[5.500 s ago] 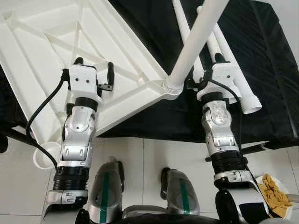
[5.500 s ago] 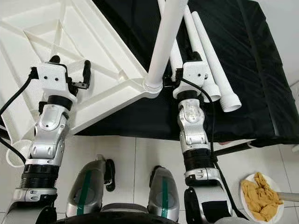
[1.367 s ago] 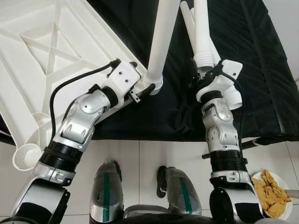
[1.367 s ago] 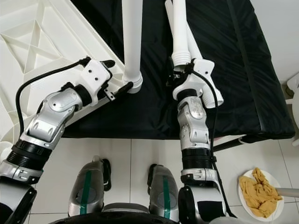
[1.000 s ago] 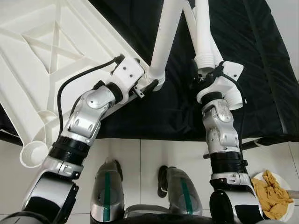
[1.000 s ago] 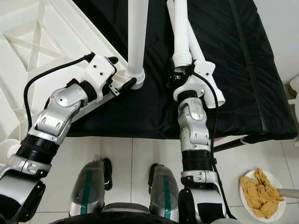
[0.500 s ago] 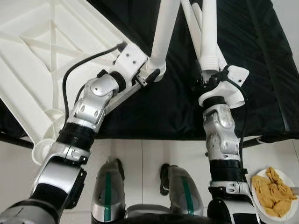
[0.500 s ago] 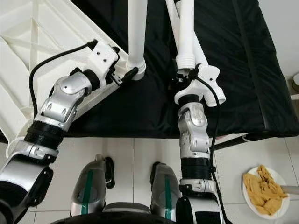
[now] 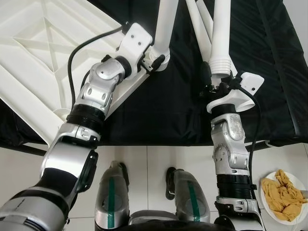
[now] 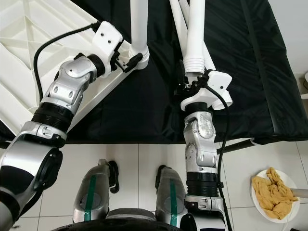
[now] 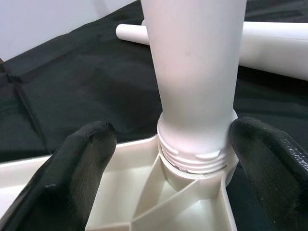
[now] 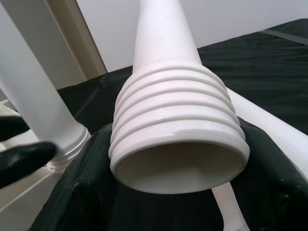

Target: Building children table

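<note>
Left gripper point(image 11: 168, 159) at corner socket of upturned white tabletop point(image 9: 43, 57), fingers point(image 11: 77, 163) spread either side of screwed-in leg point(image 11: 197, 72), not pressing it. Right gripper point(image 10: 192, 86) clamped on threaded end of second leg point(image 12: 175, 115), leg pointing away over black cloth point(image 10: 240, 72). Two more legs point(image 9: 204, 21) lie on cloth behind. Tabletop rests partly on cloth, ribbed underside up. Plate point(image 10: 257, 202) with yellow rag point(image 10: 272, 192) on floor at right.

Home room: white tiled floor point(image 9: 144, 163), black-draped table point(image 9: 269, 72).
</note>
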Tool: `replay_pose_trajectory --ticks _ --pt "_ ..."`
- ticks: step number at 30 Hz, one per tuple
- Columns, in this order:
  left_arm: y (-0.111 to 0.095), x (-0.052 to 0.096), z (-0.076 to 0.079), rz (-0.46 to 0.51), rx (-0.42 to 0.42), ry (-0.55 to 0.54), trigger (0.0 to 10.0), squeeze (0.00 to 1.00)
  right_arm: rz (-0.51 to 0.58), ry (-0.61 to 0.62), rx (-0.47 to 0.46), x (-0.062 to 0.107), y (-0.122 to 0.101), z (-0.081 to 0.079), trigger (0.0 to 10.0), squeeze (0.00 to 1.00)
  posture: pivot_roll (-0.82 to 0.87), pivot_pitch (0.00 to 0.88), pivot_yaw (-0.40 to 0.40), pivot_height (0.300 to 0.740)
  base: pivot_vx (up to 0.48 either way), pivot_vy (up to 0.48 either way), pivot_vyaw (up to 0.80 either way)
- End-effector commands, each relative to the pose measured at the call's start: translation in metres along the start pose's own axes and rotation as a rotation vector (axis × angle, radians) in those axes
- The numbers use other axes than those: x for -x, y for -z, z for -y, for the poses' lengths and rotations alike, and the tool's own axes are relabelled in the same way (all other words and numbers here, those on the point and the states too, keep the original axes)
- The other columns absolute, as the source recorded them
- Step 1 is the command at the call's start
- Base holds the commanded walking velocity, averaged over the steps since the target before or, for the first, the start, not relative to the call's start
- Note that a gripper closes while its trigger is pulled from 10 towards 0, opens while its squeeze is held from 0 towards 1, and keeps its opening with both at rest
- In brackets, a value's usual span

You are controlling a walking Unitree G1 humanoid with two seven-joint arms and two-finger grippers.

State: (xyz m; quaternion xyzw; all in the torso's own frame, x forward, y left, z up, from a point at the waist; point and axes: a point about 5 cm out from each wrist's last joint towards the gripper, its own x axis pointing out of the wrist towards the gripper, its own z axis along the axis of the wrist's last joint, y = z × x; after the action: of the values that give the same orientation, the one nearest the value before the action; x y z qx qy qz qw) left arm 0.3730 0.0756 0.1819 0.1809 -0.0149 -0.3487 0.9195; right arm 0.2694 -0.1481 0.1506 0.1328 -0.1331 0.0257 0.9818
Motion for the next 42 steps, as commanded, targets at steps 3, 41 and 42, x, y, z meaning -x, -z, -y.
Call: replay_pose_trajectory --ticks 3,41,42 --pt "0.0 0.003 -0.025 -0.007 -0.007 -0.496 10.0 0.0 0.02 -0.008 -0.003 0.001 -0.004 -0.002 10.0 0.0 -0.03 0.141 0.011 0.74 0.0 0.0 0.0" --pt "-0.052 0.002 -0.093 -0.093 -0.061 -1.026 10.0 0.0 0.004 -0.013 -0.022 0.007 -0.006 -0.01 10.0 0.0 -0.02 0.2 0.008 0.74 0.0 0.0 0.0" --pt "-0.052 0.002 -0.093 -0.093 -0.061 -1.026 10.0 0.0 0.004 -0.013 -0.022 0.007 -0.006 -0.01 10.0 0.0 -0.02 0.2 0.008 0.74 0.0 0.0 0.0"
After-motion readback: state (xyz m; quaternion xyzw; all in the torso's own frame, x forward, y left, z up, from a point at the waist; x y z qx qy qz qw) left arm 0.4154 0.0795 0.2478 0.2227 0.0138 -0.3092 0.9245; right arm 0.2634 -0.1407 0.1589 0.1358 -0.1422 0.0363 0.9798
